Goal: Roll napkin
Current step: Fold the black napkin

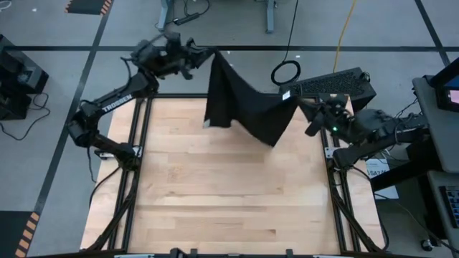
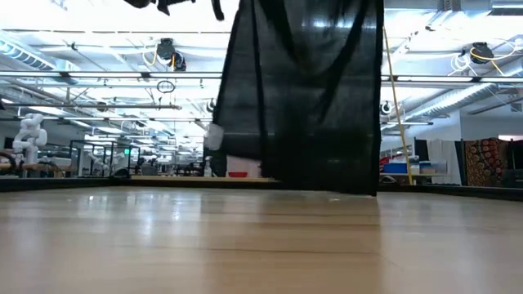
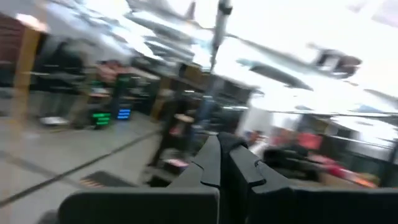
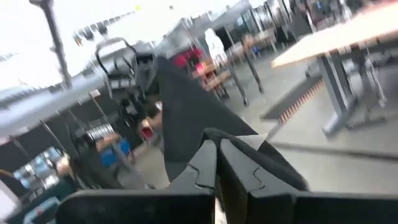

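Note:
The black napkin (image 1: 240, 100) hangs in the air over the table's far edge, stretched between my two grippers and sagging in the middle. In the low view the napkin (image 2: 302, 90) hangs as a dark sheet, its lower edge just above the wooden tabletop (image 2: 261, 245). My left gripper (image 1: 208, 54) is shut on its far left corner. My right gripper (image 1: 305, 106) is shut on its right corner, by a small white tag (image 1: 285, 94). My left gripper pinches the napkin's upper left corner (image 1: 214, 57) between its two fingers, level, from the table's left. The napkin hangs below, clear of the table. My right gripper pinches the napkin's right corner (image 4: 214, 144) between its two fingers (image 4: 205, 163), level, from the table's right. The cloth runs away from the fingers and hangs slack.
A black box (image 1: 330, 84) and a coiled cable (image 1: 285, 72) lie beyond the table's far right corner. The tabletop (image 1: 229, 186) stretches bare toward the near edge, framed by dark rails.

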Controlling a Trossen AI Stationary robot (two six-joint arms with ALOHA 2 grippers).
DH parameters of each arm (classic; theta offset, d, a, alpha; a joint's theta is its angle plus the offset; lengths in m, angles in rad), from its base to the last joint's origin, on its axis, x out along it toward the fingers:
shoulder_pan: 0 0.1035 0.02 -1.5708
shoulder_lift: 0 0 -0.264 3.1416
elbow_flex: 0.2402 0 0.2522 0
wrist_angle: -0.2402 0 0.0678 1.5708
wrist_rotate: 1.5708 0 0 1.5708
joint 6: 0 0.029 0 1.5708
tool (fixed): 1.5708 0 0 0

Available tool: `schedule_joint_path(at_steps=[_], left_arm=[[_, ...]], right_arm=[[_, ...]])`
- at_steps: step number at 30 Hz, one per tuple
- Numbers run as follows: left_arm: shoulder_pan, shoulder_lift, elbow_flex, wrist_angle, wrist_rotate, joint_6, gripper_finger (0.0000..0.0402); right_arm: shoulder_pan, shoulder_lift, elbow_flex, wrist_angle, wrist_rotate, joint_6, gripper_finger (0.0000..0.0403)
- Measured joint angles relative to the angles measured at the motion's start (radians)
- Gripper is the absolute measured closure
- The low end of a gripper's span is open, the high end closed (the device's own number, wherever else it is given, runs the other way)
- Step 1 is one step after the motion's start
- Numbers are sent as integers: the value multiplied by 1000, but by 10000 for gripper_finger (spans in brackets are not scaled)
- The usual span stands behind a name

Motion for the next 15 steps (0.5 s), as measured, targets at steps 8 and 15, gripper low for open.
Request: schedule_joint_path(at_steps=[8,15], left_arm=[[-2,-71,123,-401,489,-130,400],[-169,-145,122,-1469,419,446,400]], right_arm=[[2,-24,0,2,-208,-58,403],[11,20,0,-438,-653,286,403]])
